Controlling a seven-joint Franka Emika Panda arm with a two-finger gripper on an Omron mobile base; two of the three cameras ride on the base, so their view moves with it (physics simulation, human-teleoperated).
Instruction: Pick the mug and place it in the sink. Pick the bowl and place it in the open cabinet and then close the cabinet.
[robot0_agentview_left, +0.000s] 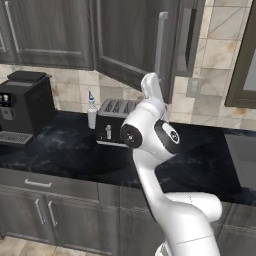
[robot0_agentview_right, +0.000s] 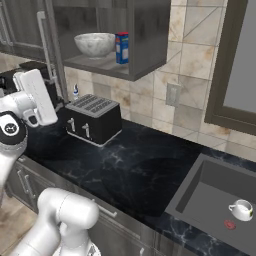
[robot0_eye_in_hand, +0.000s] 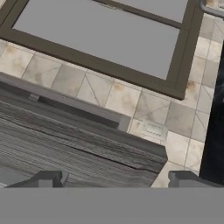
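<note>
With the mug (robot0_agentview_right: 242, 209) in the sink (robot0_agentview_right: 210, 197) and the bowl (robot0_agentview_right: 94, 44) inside the cabinet (robot0_agentview_right: 145, 35), only door-closing remains; the pincer (robot0_eye_in_hand: 114, 178) is spread, empty.

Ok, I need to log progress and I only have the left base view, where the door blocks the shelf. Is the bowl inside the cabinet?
Observer: Yes. The bowl sits on the cabinet shelf, beside a blue carton.
Operator: And the mug?
Observer: The mug stands in the sink, near the red drain mark.
Operator: Is the tool holding anything?
Observer: In the hand view, the tool fingertips stand apart with nothing between them, facing the open cabinet door.
</note>
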